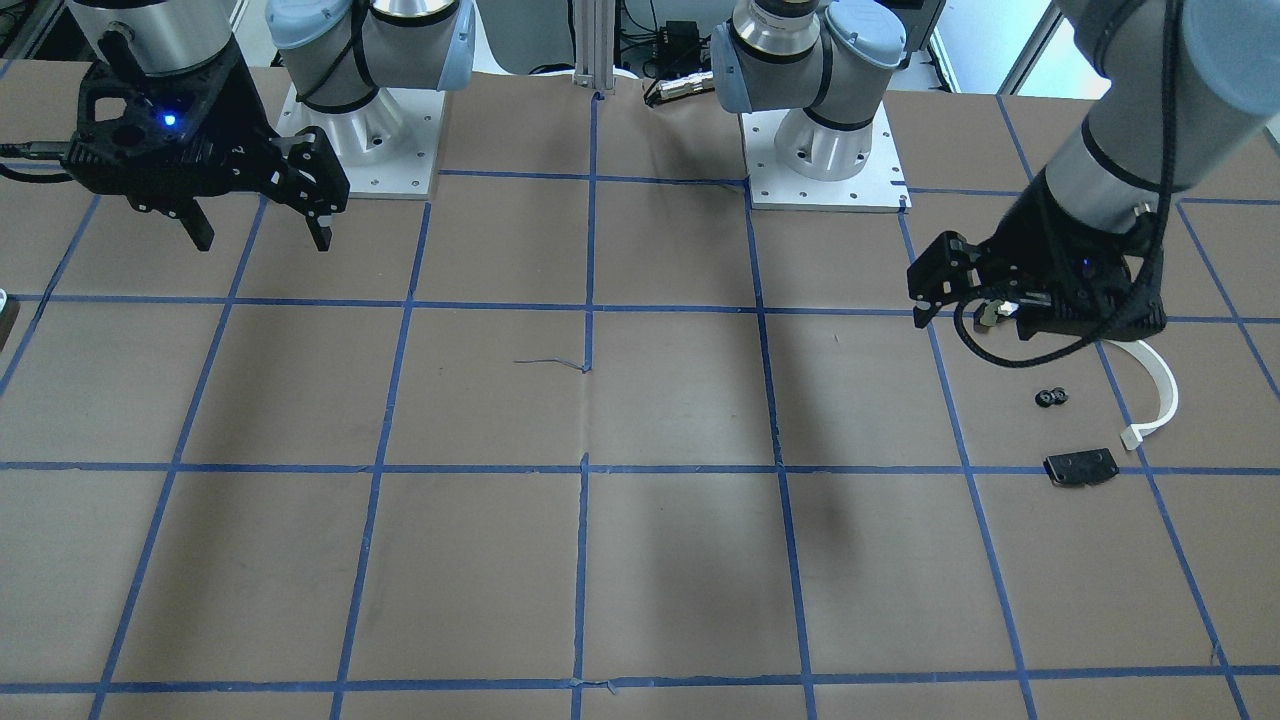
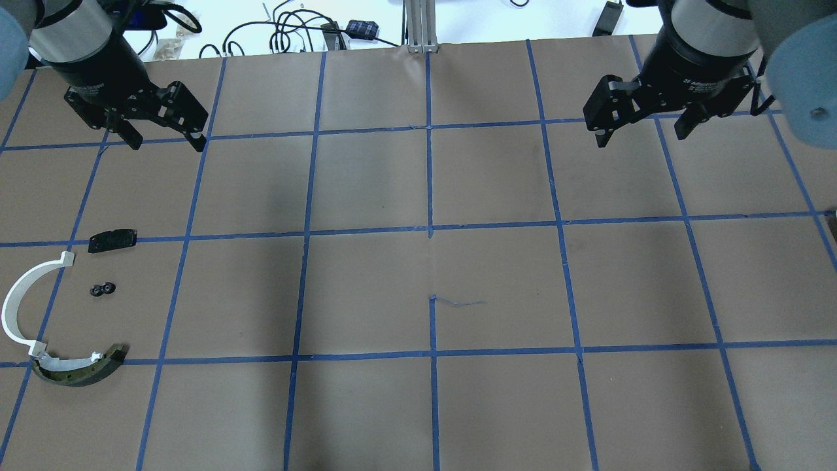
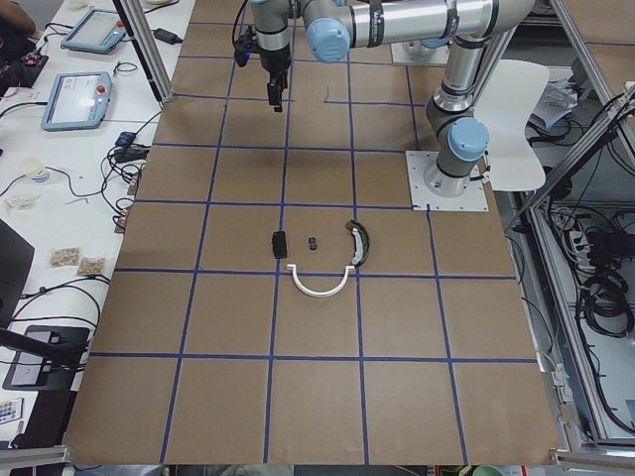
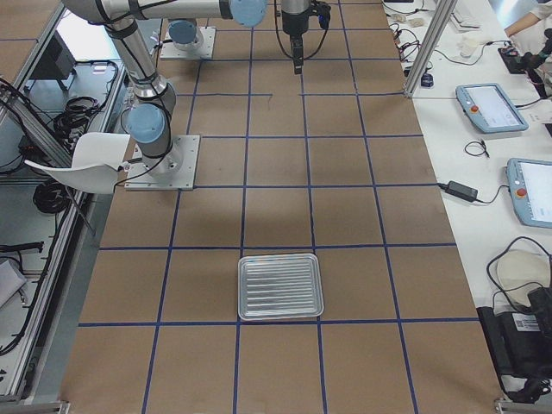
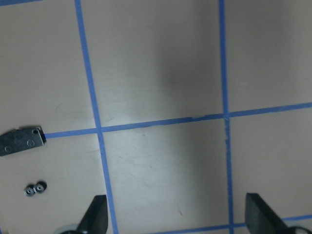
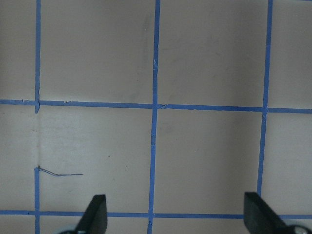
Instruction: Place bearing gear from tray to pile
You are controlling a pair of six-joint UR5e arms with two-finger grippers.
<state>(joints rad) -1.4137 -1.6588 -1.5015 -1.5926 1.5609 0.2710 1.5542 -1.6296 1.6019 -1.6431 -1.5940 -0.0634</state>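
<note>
gear [image 2: 102,288] lying by the counter's [image 2: 431,405] left edge
between black block [image 2: 112,240] and white arc [image 2: 18,275]; left hand [image 2: 167,139] and right hand [image 2: 642,135] hang open near the far edge.

Front view: the left gripper [image 1: 950,318] covers the upper end of the white arc strip [image 1: 1165,395] and most of the dark-and-yellowish curved piece [image 2: 78,374]. Left wrist view: black block [image 5: 19,141] cut off by the left edge. Bearing gear [image 2: 102,288] large enough to make out its central holes.
</note>
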